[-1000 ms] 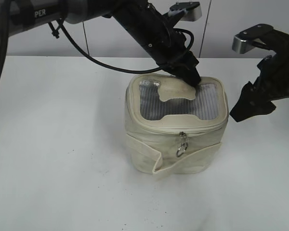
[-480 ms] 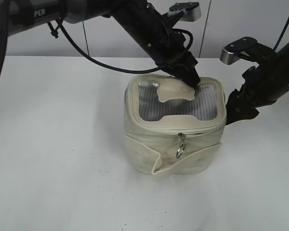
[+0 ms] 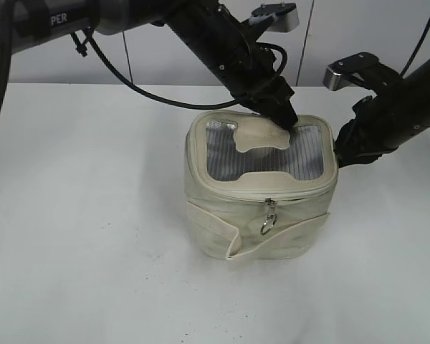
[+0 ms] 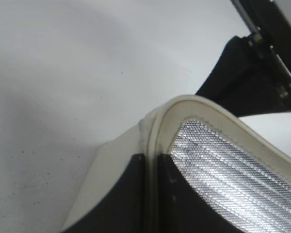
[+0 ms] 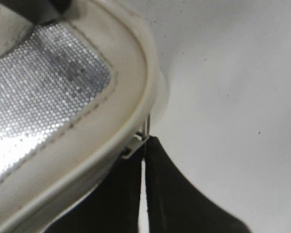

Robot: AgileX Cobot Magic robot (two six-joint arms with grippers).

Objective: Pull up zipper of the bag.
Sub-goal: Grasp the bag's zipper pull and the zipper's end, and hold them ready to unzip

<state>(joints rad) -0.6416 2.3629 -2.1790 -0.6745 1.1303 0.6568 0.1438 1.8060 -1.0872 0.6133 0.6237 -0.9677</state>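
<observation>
The cream bag [image 3: 222, 193] stands mid-table, its lid with the grey window on top. The zipper [image 3: 301, 193] runs under the lid rim. One silver slider with a ring pull [image 3: 270, 216] hangs at the front. My left gripper [image 3: 287, 120] is shut on the lid's back rim; the left wrist view shows the cream rim [image 4: 184, 104] pinched between its fingers [image 4: 152, 158]. My right gripper [image 3: 342, 152] is at the bag's right rim. In the right wrist view its fingers [image 5: 144, 148] are closed on the thin wire pull of a second silver slider [image 5: 135, 144].
The wide loose strap band [image 3: 236, 240] wraps the bag's lower body and sticks out at the front. The white table [image 3: 93, 236] spreads around the bag. A black cable [image 3: 150, 93] trails from the left arm behind the bag.
My right gripper has moved left from open air to the bag's right rim and onto the slider pull there. The left gripper has stayed on the lid's back rim.
</observation>
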